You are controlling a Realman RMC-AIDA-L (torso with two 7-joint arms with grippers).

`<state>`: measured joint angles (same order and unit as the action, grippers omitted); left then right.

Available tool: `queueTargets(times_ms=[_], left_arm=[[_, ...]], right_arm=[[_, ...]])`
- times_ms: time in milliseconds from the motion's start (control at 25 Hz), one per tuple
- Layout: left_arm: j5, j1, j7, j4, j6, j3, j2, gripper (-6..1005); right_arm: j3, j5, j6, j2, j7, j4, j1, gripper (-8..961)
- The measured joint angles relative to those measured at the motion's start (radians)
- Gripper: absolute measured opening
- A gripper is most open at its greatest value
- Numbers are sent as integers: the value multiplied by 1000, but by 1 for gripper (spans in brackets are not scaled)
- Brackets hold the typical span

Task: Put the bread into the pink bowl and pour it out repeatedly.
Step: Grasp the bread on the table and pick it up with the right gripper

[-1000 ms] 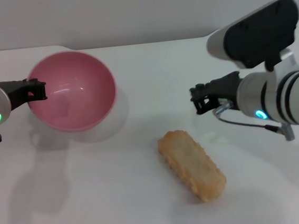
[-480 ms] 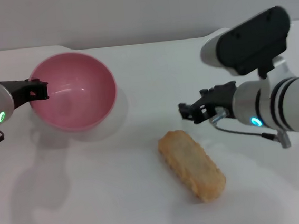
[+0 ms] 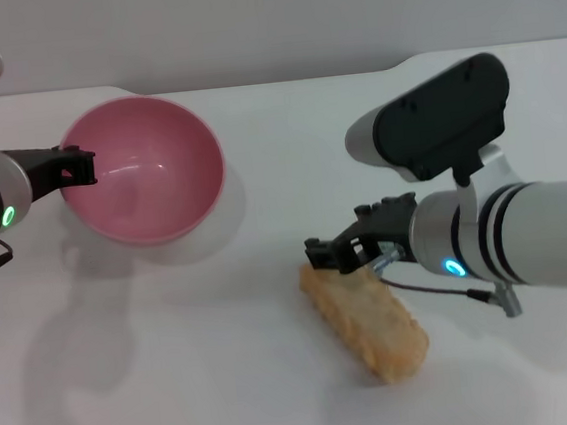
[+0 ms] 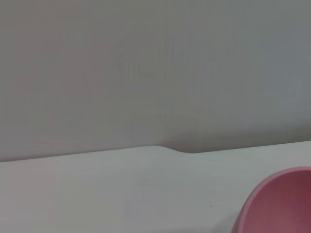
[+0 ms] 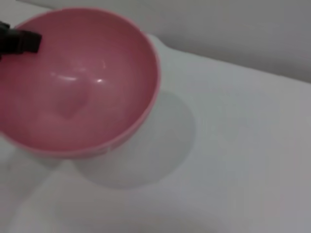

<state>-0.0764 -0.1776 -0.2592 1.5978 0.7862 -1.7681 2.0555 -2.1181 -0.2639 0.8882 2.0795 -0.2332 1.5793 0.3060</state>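
Note:
The pink bowl (image 3: 145,181) is empty, tilted with its opening facing the front, and held off the table at the back left. My left gripper (image 3: 74,170) is shut on its left rim. The bowl also shows in the right wrist view (image 5: 77,82), with the left gripper (image 5: 19,41) on its rim, and at the edge of the left wrist view (image 4: 282,204). The bread (image 3: 369,315) lies flat on the white table (image 3: 178,363), front centre-right. My right gripper (image 3: 333,255) is open, right over the bread's far left end.
The table's far edge meets a grey wall (image 3: 245,25), with a notch in the edge at the back (image 3: 390,65). Nothing else stands on the table.
My right gripper has moved left and down, from the open table at the right to the bread's far end. The left gripper and the bowl have barely shifted.

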Motion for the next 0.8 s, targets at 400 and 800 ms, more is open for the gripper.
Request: queueTargets(times_ms=[400,800], left_arm=[[2,-17,0,-3,5,-1,0,49],[2,-23,12,-3,5,0,0,48]], right_arm=[[-40,-81,-51,1,-9,-119,44,736],[-41,-91,-67,2,-28,-213,91,735]])
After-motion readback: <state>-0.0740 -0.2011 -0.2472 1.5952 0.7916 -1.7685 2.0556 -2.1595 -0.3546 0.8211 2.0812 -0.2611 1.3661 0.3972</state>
